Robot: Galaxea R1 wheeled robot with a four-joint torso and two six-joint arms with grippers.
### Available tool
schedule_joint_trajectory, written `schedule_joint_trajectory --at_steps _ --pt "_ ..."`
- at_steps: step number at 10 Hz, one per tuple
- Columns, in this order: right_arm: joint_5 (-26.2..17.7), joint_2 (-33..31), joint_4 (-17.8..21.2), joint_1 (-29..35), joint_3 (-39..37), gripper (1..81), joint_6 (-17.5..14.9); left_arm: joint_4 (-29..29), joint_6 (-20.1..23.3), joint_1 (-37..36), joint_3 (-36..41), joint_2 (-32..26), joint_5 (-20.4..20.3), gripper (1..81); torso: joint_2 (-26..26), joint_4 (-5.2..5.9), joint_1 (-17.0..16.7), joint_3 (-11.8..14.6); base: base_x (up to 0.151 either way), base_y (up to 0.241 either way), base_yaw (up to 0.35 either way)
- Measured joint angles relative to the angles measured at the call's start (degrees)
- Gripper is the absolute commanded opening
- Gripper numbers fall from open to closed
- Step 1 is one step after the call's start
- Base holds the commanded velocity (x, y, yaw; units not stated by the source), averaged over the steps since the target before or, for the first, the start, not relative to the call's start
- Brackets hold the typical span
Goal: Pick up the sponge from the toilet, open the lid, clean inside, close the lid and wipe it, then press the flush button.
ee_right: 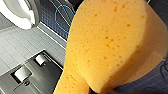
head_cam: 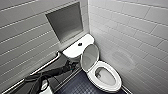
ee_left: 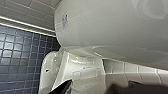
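The white toilet (head_cam: 103, 75) stands in the corner with its lid (head_cam: 90, 57) raised against the tank, so the bowl is open. The round dark flush button (head_cam: 80, 44) sits in the middle of the tank top. My left gripper (head_cam: 72, 65) is open, low beside the tank, just left of the raised lid. In the left wrist view the toilet's glossy white body (ee_left: 105, 30) looms close above the dark fingers (ee_left: 63, 87). The orange sponge (ee_right: 110, 42) shows large in the right wrist view, with my right gripper (ee_right: 100, 89) shut on it; the toilet seat (ee_right: 21, 13) lies beyond.
A grey recessed niche (head_cam: 65, 21) is set in the wall above the tank. A metal grab rail (head_cam: 47, 63) runs along the left wall. The floor (head_cam: 80, 86) is dark blue tile. A steel paper-roll holder (ee_right: 25, 73) is set in a tiled wall.
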Motion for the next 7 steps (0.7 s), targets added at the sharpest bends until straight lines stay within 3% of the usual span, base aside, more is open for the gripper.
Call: schedule_joint_trajectory --at_steps 3,7 --pt "-0.02 0.11 -0.39 0.11 0.27 1.0 0.02 -0.02 -1.29 -0.82 -5.5 2.89 0.4 81.1 0.02 0.0 0.0 0.0 0.0 0.0 0.0" --pt "-0.24 0.3 -0.46 1.77 0.3 1.0 0.0 0.04 -1.48 0.3 0.89 3.91 1.62 81.1 0.02 0.0 0.0 0.0 0.0 0.0 0.0"
